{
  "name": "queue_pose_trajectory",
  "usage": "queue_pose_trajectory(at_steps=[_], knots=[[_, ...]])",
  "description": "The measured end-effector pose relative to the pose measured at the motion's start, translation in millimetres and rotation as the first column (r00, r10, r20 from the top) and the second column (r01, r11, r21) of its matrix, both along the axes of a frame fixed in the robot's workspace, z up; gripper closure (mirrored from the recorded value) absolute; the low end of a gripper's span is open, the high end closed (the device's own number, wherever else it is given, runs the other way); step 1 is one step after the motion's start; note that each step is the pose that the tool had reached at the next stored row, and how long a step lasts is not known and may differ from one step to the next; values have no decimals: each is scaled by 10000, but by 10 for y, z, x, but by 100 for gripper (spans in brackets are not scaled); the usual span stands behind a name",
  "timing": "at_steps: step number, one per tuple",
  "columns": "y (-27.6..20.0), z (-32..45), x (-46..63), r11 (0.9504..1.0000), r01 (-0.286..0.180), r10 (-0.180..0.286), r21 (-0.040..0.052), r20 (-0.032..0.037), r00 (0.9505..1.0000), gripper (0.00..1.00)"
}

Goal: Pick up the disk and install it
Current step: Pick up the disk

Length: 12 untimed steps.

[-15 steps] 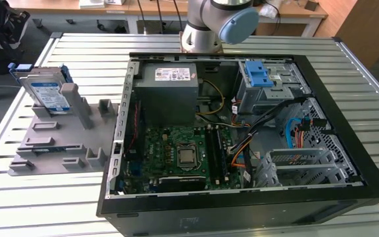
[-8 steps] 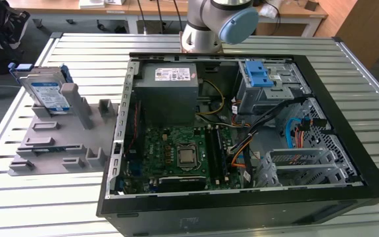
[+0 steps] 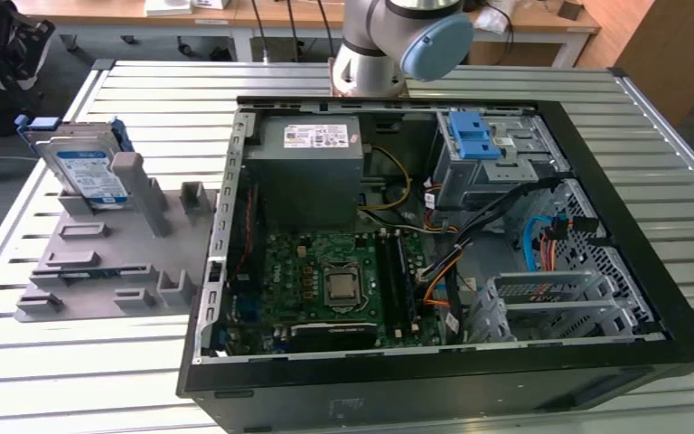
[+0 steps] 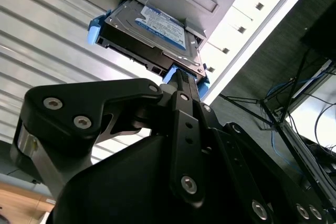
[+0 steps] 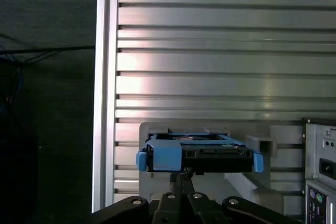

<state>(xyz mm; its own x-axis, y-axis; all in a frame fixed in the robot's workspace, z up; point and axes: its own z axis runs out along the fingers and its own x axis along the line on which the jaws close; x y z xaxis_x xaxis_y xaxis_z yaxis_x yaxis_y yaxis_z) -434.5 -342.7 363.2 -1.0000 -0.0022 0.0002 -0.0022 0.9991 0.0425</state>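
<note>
The disk [image 3: 91, 174] stands on its edge in a grey plastic holder [image 3: 106, 262]. It leans back a little against the holder's posts. It is silver-grey with a white and blue label, and a blue bracket [image 3: 115, 136] runs round its sides. In the exterior view the disk is at the far end of the holder, on the exterior view's left.

In both wrist views the disk [image 4: 152, 30] [image 5: 199, 153] shows just past the tips of the black gripper [image 4: 181, 77] [image 5: 181, 173]. The gripper's two fingers are pressed together and hold nothing. The disk rests in the holder on its own.

The holder lies flat on a table of long metal slats [image 3: 142, 90]. Just beside it, on the exterior view's right, lies an open black computer case [image 3: 685, 344]. Inside the case are a green board [image 3: 323, 280], a grey power box [image 3: 311, 172], a bunch of wires [image 3: 437, 271], and a grey metal drive cage [image 3: 492, 167] with a blue latch [image 3: 473, 136] on top. The robot arm [image 3: 396, 45] stands at the back of the table, behind the case.
</note>
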Motion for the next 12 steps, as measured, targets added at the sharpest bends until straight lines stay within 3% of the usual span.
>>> queue_pose_trajectory(at_steps=[6, 12], knots=[[0, -2, 0, 9969, -790, 790, 0, 1, 9969, 89], [0, -5, -1, 9843, -1765, 1765, -7, -1, 9843, 89]])
